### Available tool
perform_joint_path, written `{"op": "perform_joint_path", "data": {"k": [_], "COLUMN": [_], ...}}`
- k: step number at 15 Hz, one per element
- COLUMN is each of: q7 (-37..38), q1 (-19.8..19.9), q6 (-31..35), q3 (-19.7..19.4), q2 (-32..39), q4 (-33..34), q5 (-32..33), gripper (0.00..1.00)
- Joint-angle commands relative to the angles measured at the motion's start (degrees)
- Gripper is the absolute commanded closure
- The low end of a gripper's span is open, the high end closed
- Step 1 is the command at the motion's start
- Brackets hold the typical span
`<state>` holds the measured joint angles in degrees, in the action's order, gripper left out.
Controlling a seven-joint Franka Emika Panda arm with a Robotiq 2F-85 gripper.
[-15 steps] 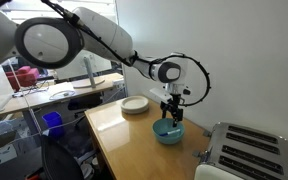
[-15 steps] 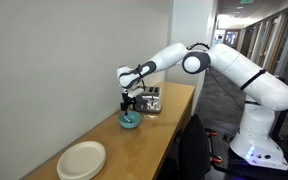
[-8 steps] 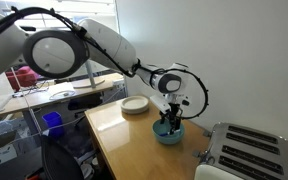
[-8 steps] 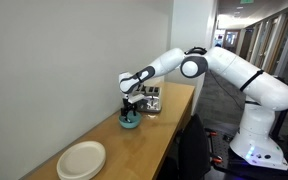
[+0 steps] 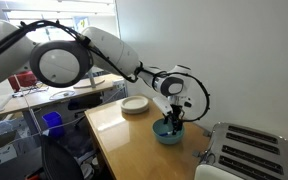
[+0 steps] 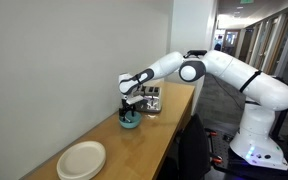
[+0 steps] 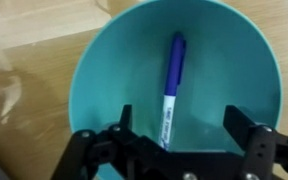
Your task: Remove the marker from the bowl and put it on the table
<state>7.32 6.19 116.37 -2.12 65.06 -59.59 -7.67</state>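
Note:
A teal bowl point(image 7: 104, 80) sits on the wooden table and fills the wrist view. A blue and white marker point(image 7: 171, 85) lies inside it, pointing away from me. My gripper point(image 7: 181, 125) is open, its two black fingers lowered into the bowl, the marker's near end just inside the left finger. In both exterior views the gripper point(image 5: 172, 119) point(image 6: 129, 112) hangs straight down into the bowl point(image 5: 168, 133) point(image 6: 130, 121); the marker is visible in both of them.
A white plate point(image 5: 135, 105) point(image 6: 81, 159) lies on the table beyond the bowl. A silver toaster point(image 5: 247, 152) stands at the table's other end, also seen past the bowl point(image 6: 152, 100). A wall runs along the table's far side.
The gripper has come down from above the bowl until its fingers are inside it. The bowl and marker have not moved.

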Motion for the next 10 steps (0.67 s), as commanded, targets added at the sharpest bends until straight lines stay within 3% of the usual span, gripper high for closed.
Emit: {"op": "perform_joint_path", "data": {"k": [1,2,3,10], "q7": [1.9,2.1,2.1,3.3], "q1": [0.1,0.1,0.1,0.0], "q6": [-2.2,-2.4,-2.4,-3.4], "q3": [0.3,0.3,0.2,-0.1], "q2": [3.1,3.7,4.2,5.7], "q4": [4.7,5.3,5.9,8.9], "q5": [-0.4,-0.4,-0.3,-0.1], "gripper": [0.06,0.11,0.3,0.84]}}
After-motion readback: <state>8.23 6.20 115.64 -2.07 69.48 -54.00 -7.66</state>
